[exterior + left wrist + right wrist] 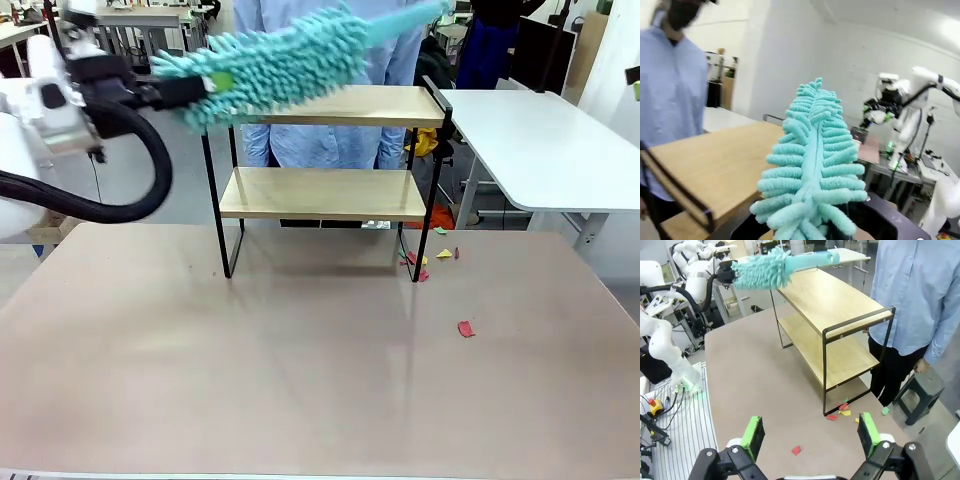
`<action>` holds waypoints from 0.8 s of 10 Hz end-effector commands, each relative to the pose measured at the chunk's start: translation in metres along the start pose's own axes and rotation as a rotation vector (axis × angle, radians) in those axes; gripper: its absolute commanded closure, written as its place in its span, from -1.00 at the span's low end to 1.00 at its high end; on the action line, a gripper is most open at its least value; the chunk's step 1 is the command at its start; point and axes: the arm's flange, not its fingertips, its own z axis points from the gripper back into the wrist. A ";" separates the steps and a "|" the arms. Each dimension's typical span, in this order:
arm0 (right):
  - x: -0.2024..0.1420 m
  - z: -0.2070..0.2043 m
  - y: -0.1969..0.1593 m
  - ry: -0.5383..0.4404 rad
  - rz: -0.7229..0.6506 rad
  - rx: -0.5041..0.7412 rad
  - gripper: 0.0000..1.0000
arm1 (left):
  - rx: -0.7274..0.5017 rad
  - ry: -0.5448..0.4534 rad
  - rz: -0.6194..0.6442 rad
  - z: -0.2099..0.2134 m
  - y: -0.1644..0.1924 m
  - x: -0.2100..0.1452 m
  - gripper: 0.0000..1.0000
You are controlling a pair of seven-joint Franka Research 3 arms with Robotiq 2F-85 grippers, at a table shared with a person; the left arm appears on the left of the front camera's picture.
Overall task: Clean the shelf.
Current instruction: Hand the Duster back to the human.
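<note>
The shelf [320,192] stands at the far middle of the table: two light wooden boards in a thin black frame. My left gripper [165,92] is shut on a fluffy teal duster [280,65] at the shelf's upper left corner. The duster slants up to the right above the top board [715,160], and its smooth teal end points away from me. In the left wrist view the duster [812,160] rises from between the fingers. My right gripper [810,432] hangs open over the table's near right, well back from the shelf [830,300], with nothing between its green pads [754,435].
A person in a light blue shirt [920,295] stands right behind the shelf. Small coloured paper scraps [420,262] lie by the shelf's right foot, and a red scrap [465,328] lies nearer to me. A white table [540,150] adjoins at the far right.
</note>
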 end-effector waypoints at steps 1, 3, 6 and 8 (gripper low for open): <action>0.002 0.003 -0.001 0.009 0.015 0.002 -1.00 | 0.167 -0.089 0.009 0.037 -0.015 0.017 0.64; 0.002 0.003 -0.001 0.009 0.015 0.002 -1.00 | 0.364 -0.130 0.005 0.080 -0.017 0.034 0.64; 0.002 0.003 -0.001 0.009 0.015 0.002 -1.00 | 0.668 -0.113 -0.043 0.125 -0.023 0.052 0.64; 0.002 0.003 -0.001 0.009 0.015 0.002 -1.00 | 0.826 -0.111 -0.066 0.141 -0.021 0.054 0.64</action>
